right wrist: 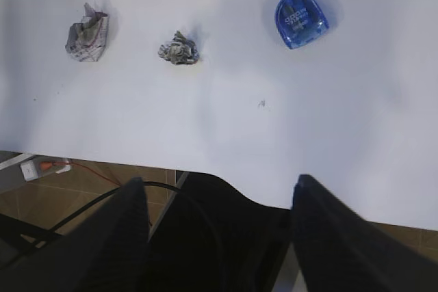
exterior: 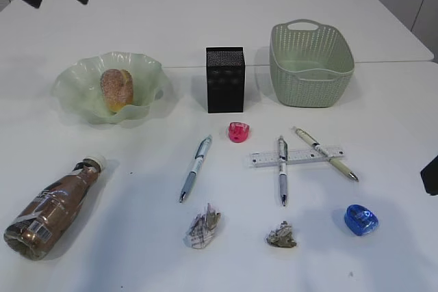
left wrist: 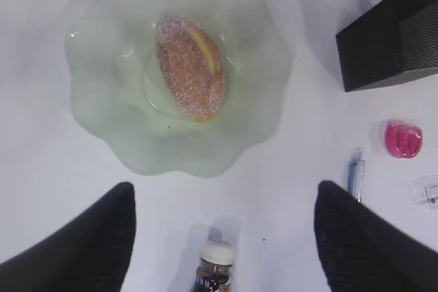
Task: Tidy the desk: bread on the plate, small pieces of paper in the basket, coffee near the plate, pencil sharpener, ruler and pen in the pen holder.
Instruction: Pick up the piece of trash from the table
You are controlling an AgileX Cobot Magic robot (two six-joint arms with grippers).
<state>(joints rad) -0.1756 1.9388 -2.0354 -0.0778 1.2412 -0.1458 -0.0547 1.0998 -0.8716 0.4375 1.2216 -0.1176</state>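
White desk (exterior: 205,25), basket (exterior: 311,66) exterior-only, floor under right wrist

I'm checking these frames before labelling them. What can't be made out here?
- Coffee: left wrist view, cut off by the bottom edge; only the cap end shows.
- Pen holder: exterior view, the inside is hidden by its own mesh walls.
- Ruler: exterior view, markings too small to read; two pens lie across it.
- Blue sharpener: right wrist view, the lettering is too blurred to read.

bread (exterior: 117,89) in plate (exterior: 75,80), coffee (exterior: 51,208) lying
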